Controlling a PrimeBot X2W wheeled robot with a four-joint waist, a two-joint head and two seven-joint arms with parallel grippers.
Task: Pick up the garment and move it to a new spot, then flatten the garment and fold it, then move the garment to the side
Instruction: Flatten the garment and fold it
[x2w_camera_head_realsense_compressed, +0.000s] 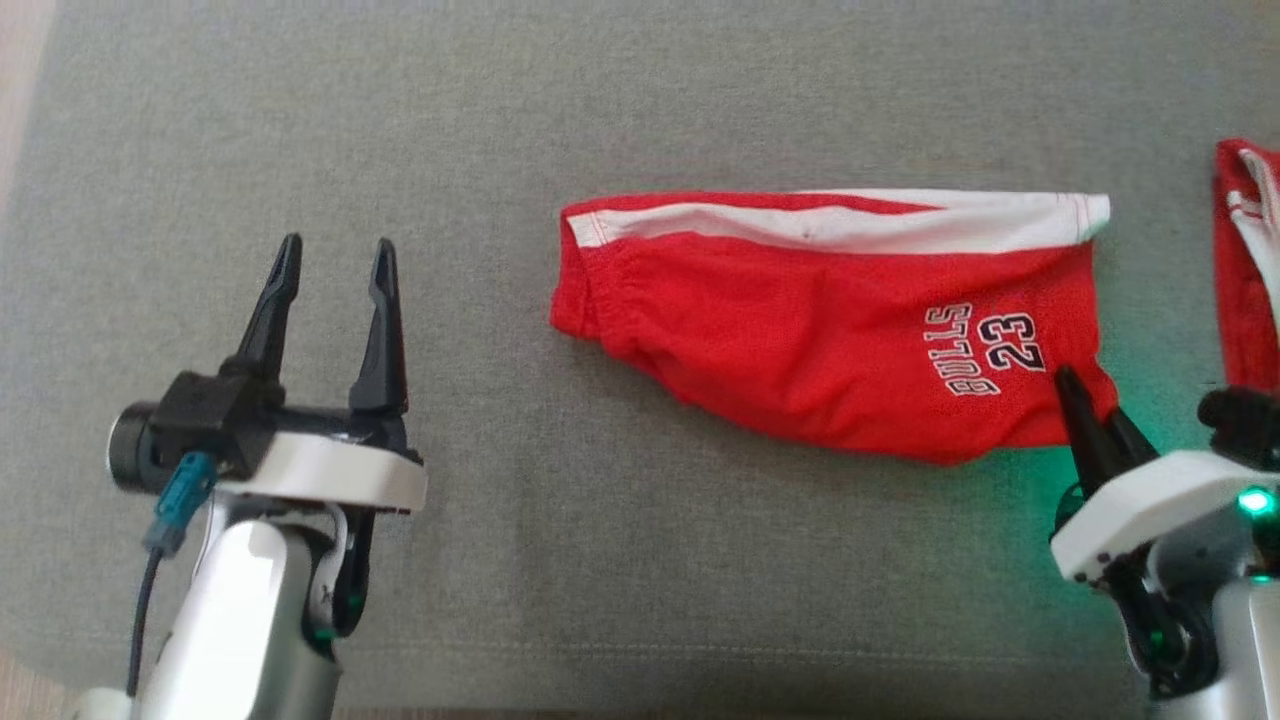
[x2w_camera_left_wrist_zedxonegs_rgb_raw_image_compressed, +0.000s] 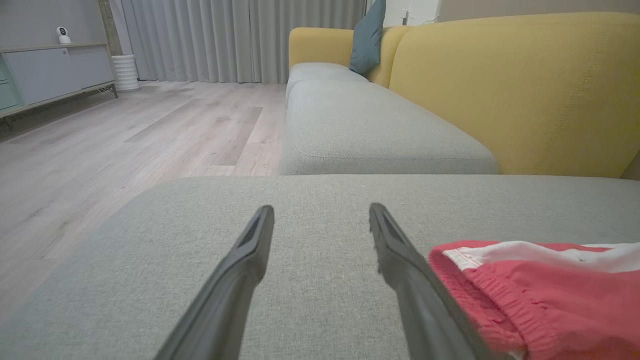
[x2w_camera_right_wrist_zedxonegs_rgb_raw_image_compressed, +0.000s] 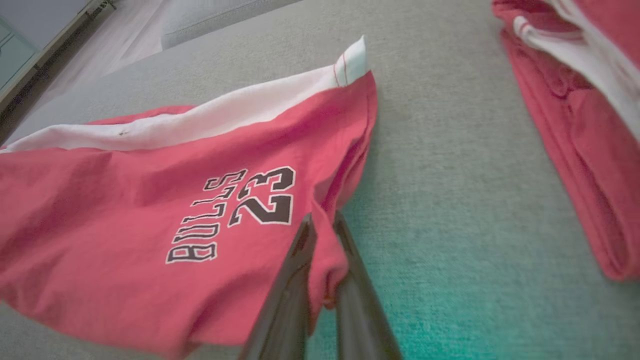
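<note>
Between fingers of your right gripper (x2w_camera_right_wrist_zedxonegs_rgb_raw_image_compressed: 323, 220), garment (x2w_camera_head_realsense_compressed: 800, 330) corner was clamped; left gripper (x2w_camera_head_realsense_compressed: 336, 250) stood released. Fabric seemed soft, light, floppy; hem corners best hold.

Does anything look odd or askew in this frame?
The red shorts lie unevenly folded: the lower edge slants, and a small dark speck marks the white stripe. The right gripper pinches their near corner.

i see soft, even daylight, faint shadows; green glow spills on the cushion (x2w_camera_head_realsense_compressed: 1010, 490) by the right gripper (x2w_camera_head_realsense_compressed: 1085, 405); wrist views bend at edges, nearest cloth blurred.
</note>
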